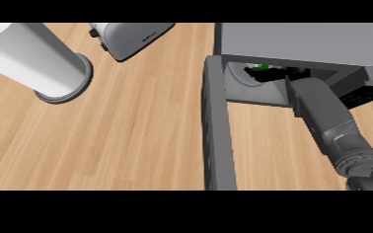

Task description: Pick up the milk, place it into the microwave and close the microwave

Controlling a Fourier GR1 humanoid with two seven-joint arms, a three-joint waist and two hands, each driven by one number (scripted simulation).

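- The right arm (pixel 328 121) reaches from the near right into the open microwave (pixel 291 39) at the far right.
- The right hand (pixel 291 72) is inside the cavity; whether it is clenched or released cannot be told.
- The milk (pixel 258 69) shows as a green-and-white bit inside the microwave, just beside the hand.
- The microwave door (pixel 217 128) stands open, swung toward the near side.
- A toaster (pixel 131 37) and a white cylinder (pixel 40 59) stand at the far left on the wooden counter (pixel 138 138).

A kitchen: wooden counter (pixel 146 128) bearing a toaster (pixel 131 38) and open microwave (pixel 291 42).
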